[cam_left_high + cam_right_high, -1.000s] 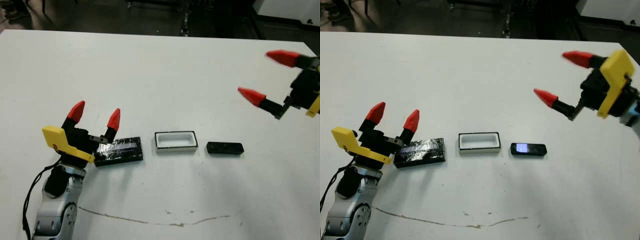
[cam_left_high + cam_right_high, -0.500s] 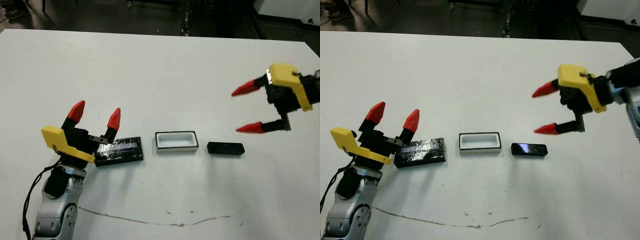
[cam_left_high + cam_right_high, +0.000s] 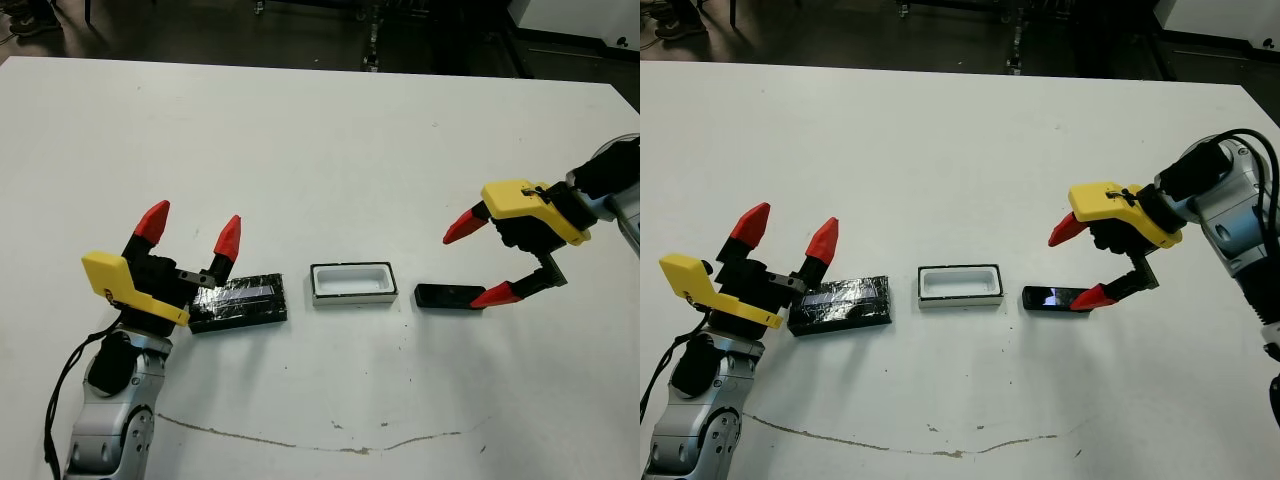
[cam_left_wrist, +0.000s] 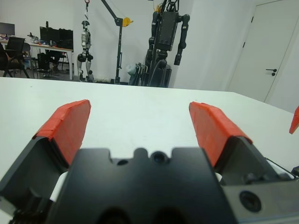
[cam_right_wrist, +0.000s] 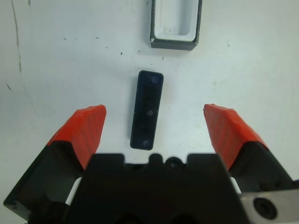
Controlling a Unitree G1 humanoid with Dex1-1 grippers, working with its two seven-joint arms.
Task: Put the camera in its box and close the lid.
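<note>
Right gripper: the right gripper [image 3: 481, 262] hangs over the camera's outer end, red fingers [image 5: 88, 128] spread wide, pinching nothing!
Camera: the camera [image 5: 147, 109] lies flat on the table, in line between those spread fingers, one red tip right by its end in the head views.
Box: the box [image 3: 352, 283] sits just beside the camera, open, white inside, nothing in it.
Lid: the lid [image 3: 240, 301] lies flat past the box, on the robot's left.
Left gripper: the left gripper [image 3: 190, 232] rests at the lid's outer end, fingers [image 4: 68, 127] spread apart, gripping nothing.
Table: the white table [image 3: 320, 150] carries all three in one row.
</note>
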